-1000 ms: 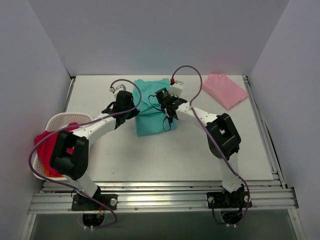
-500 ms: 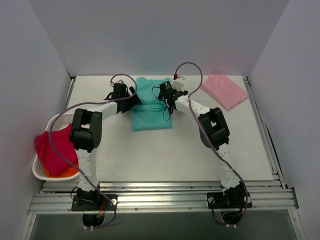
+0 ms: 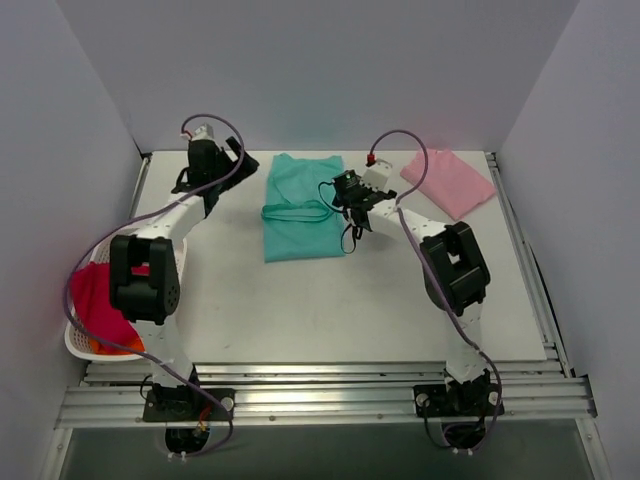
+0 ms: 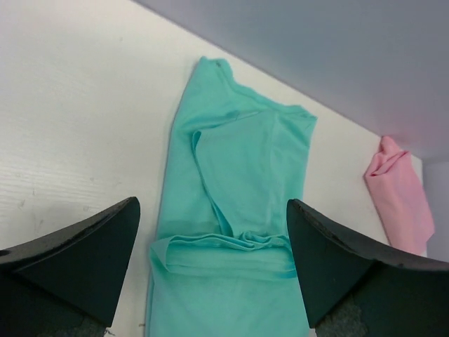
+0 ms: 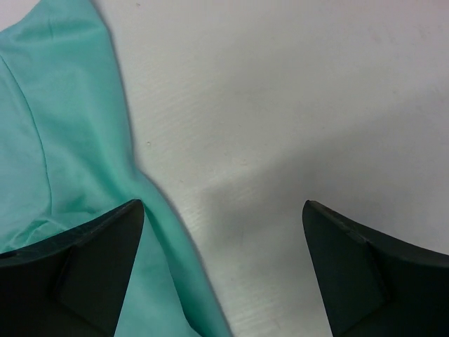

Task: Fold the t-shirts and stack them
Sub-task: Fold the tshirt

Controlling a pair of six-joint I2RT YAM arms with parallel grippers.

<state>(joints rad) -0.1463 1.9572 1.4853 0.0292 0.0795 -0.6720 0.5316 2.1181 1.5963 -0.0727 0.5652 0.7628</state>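
The teal-green t-shirt (image 3: 300,206) lies flat at the back middle of the table as a long strip, with a folded band across its middle (image 4: 231,246). The pale pink t-shirt (image 3: 449,181) lies folded at the back right (image 4: 401,198). My left gripper (image 3: 205,165) is raised at the back left, well apart from the teal shirt, open (image 4: 214,263) and empty. My right gripper (image 3: 352,200) hovers at the teal shirt's right edge (image 5: 63,133), open (image 5: 224,267), holding nothing, mostly over bare table.
A white lattice basket (image 3: 78,345) at the near left holds red cloth (image 3: 95,305) and something orange. White walls close in the back and both sides. A metal rail runs along the near edge (image 3: 320,385).
Both grippers opened and let go of the teal shirt. The left arm swung back and up to the back left. The right gripper shifted right, off the shirt's edge.
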